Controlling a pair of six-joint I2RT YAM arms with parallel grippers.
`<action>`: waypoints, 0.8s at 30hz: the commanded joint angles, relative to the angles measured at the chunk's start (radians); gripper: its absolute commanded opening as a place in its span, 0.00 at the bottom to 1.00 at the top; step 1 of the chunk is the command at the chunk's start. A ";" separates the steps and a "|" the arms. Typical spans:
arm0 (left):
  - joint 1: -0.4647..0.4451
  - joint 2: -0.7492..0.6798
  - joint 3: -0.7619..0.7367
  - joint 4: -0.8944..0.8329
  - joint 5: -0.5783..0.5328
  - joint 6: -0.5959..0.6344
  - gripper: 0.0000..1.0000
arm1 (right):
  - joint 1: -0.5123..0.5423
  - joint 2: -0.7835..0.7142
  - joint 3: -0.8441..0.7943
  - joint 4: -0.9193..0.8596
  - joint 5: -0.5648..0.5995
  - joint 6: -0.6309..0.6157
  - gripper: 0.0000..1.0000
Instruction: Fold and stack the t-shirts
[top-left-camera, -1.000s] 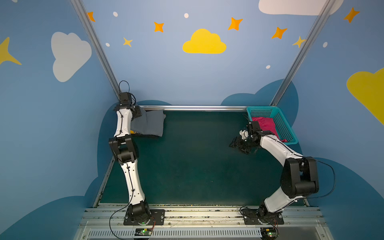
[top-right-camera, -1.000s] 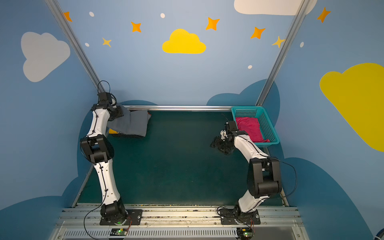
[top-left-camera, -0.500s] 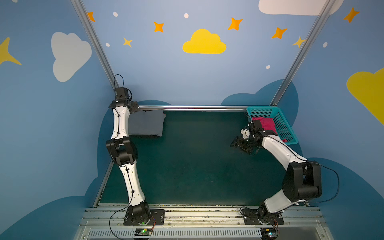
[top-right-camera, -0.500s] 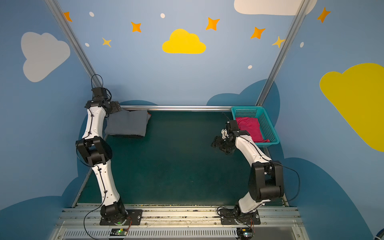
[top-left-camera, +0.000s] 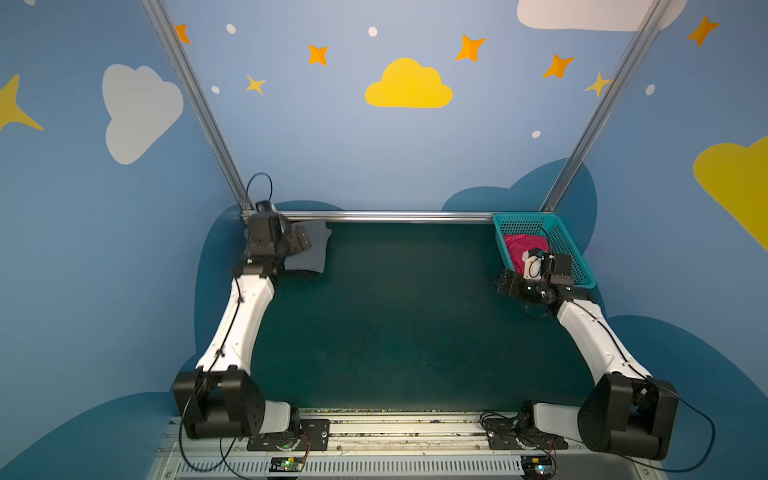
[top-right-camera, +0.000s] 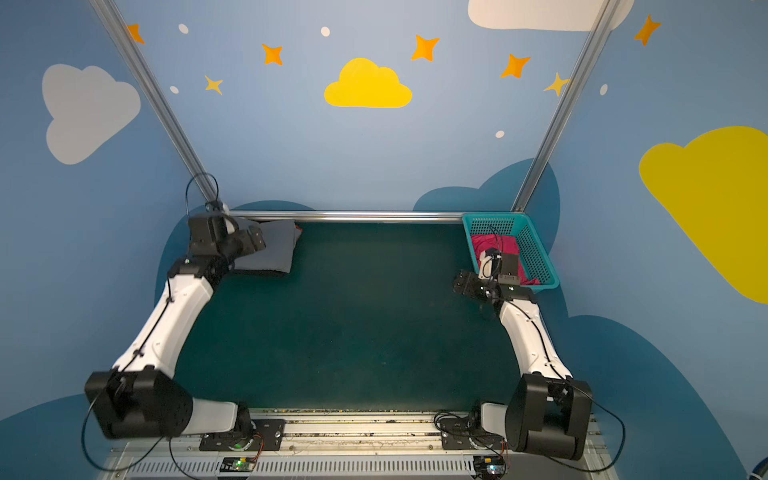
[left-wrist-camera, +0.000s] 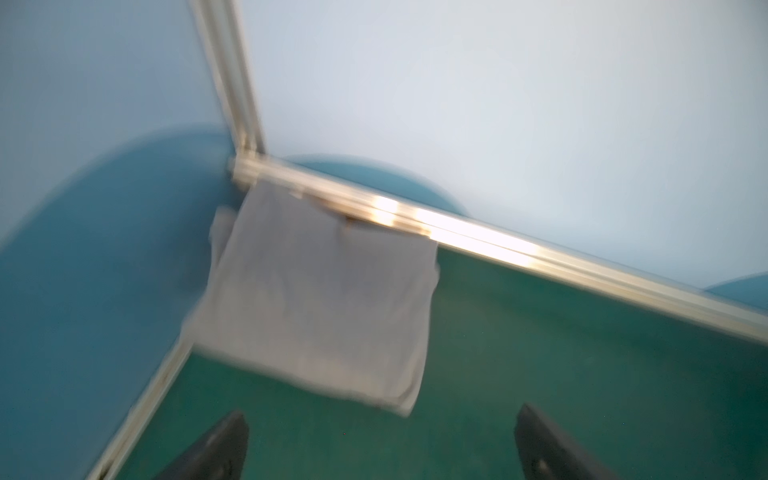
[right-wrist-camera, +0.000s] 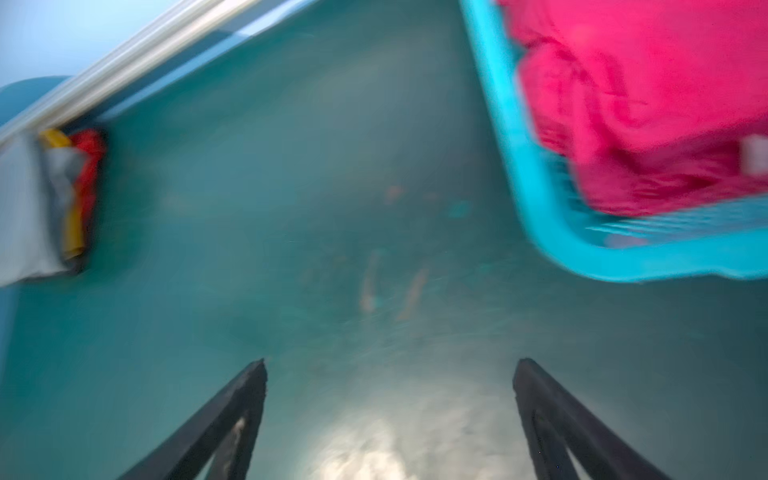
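Observation:
A folded grey t-shirt (top-left-camera: 311, 249) (top-right-camera: 278, 249) (left-wrist-camera: 324, 299) lies in the far left corner of the green mat. In the right wrist view a yellow t-shirt's edge (right-wrist-camera: 72, 224) and a red cloth edge (right-wrist-camera: 89, 166) show under it. My left gripper (top-left-camera: 305, 243) (left-wrist-camera: 382, 415) hovers over the grey shirt's near left part, open, nothing between its fingers. A pink t-shirt (top-left-camera: 519, 247) (top-right-camera: 492, 243) (right-wrist-camera: 644, 104) lies crumpled in the teal basket (top-left-camera: 579, 270). My right gripper (top-left-camera: 503, 284) (right-wrist-camera: 390, 365) hangs open and empty over the mat beside the basket's near left corner.
A metal rail (top-left-camera: 407, 216) runs along the mat's far edge, with slanted posts rising from both far corners. The basket (top-right-camera: 540, 266) stands in the far right corner against the rail. Blue walls close in both sides. Both wrist views are blurred by motion.
The left gripper opened off the grey shirt and pulled up and back; that arm's elbow dropped toward the front. The right gripper opened wider and shifted right, closer to the basket.

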 joint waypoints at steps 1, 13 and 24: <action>0.006 -0.102 -0.263 0.337 -0.084 -0.039 1.00 | -0.049 -0.052 -0.139 0.277 0.051 -0.021 0.94; -0.042 -0.110 -0.709 0.729 -0.122 0.046 1.00 | 0.013 0.033 -0.445 0.880 0.056 -0.187 0.95; -0.045 0.065 -0.819 1.036 -0.043 0.104 1.00 | 0.108 0.186 -0.529 1.187 0.138 -0.250 0.95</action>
